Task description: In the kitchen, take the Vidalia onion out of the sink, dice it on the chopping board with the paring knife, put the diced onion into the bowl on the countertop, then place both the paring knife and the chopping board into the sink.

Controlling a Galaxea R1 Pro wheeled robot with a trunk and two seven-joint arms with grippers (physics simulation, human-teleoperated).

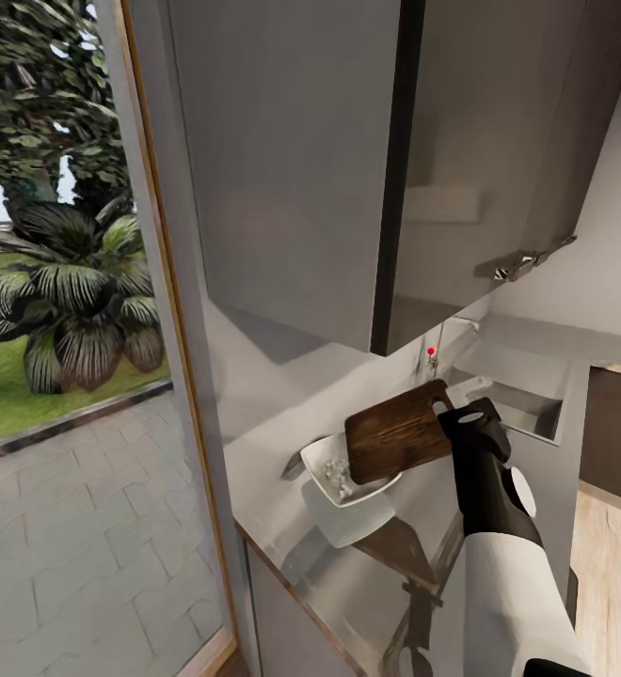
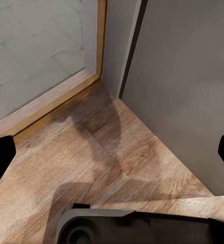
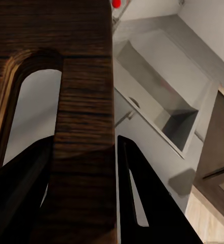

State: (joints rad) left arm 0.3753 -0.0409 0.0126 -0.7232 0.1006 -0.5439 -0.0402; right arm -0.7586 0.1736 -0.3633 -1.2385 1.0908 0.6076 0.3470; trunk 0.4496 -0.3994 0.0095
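Observation:
My right gripper (image 1: 459,420) is shut on the chopping board (image 1: 397,433), holding it tilted, with its low end over the white bowl (image 1: 372,491). Diced Vidalia onion (image 1: 338,480), small white cubes, lies in the bowl. In the right wrist view the black fingers (image 3: 152,203) clamp the board (image 3: 84,76) beside its handle slot. The bowl stands on the grey countertop (image 1: 282,489). Beyond the board is the steel sink (image 1: 522,406) (image 3: 163,96) with its red-dotted tap (image 1: 431,354). My left gripper (image 2: 112,155) hangs open over the wooden floor. The paring knife is out of view.
Grey wall cabinets (image 1: 348,160) hang low over the counter, close above the board. A tall glass door (image 1: 75,376) to a garden stands at the left. The counter's front edge runs diagonally near me. The robot's base (image 2: 117,226) lies below the left gripper.

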